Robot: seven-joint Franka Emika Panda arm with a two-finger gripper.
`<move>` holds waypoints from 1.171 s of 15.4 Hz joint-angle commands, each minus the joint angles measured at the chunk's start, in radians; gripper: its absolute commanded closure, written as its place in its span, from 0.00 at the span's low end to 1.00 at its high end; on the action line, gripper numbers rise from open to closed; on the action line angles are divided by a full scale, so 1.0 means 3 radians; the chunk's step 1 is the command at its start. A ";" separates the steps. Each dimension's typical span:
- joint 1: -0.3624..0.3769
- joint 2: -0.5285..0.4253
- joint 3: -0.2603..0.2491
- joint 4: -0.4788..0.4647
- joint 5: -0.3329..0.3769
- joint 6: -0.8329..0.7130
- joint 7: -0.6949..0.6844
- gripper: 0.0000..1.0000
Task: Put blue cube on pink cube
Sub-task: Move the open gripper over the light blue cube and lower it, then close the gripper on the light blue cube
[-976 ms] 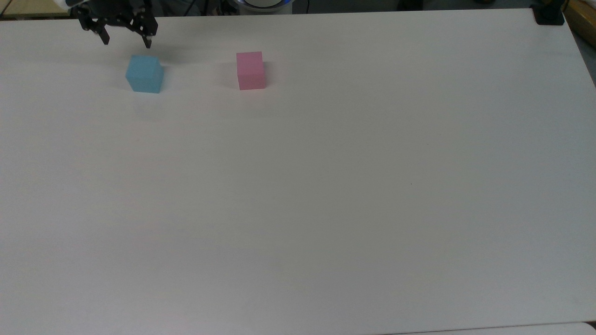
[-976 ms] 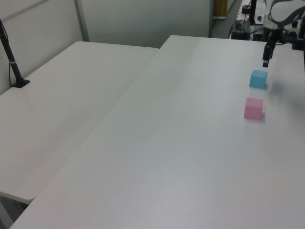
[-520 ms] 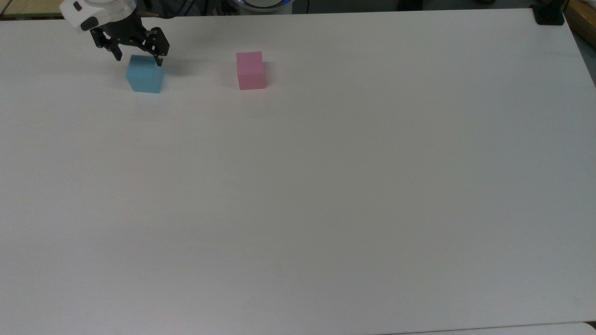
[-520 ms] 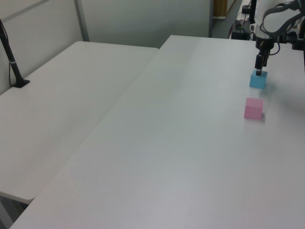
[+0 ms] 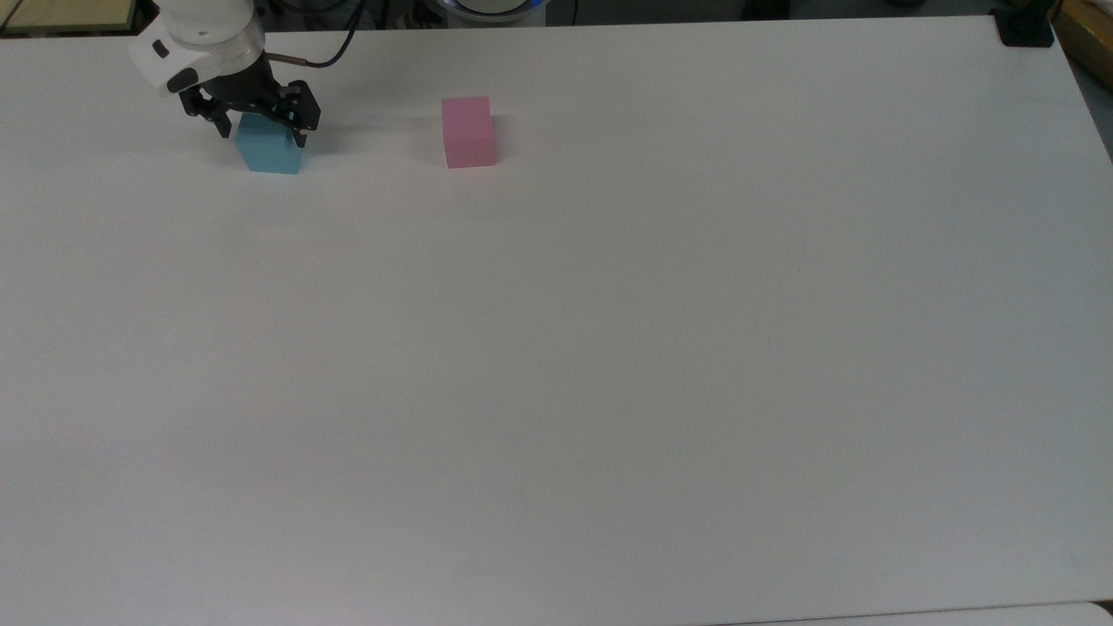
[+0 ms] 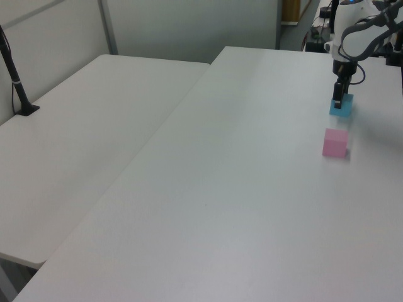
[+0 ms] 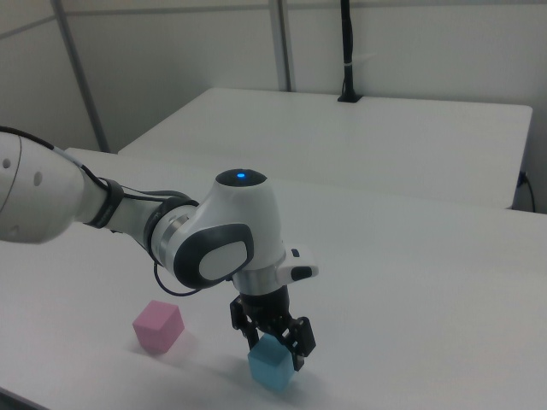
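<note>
1. So, I have the gripper (image 5: 262, 132) spread wide and lowered around the blue cube (image 5: 271, 153), one finger on each side of its top; I think the fingers aren't pressing it yet, though the arm hides the contact.
2. The blue cube sits on the surface (image 5: 609, 348) at about 10 o'clock in the top view, with the pink cube (image 5: 468, 131) apart from it toward 3 o'clock.
3. Nothing is stacked: closing, lifting, carrying and placing all remain.
</note>
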 commanded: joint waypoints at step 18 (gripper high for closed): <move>-0.0011 -0.0350 -0.0033 0.0119 -0.0077 -0.0519 -0.0185 0.67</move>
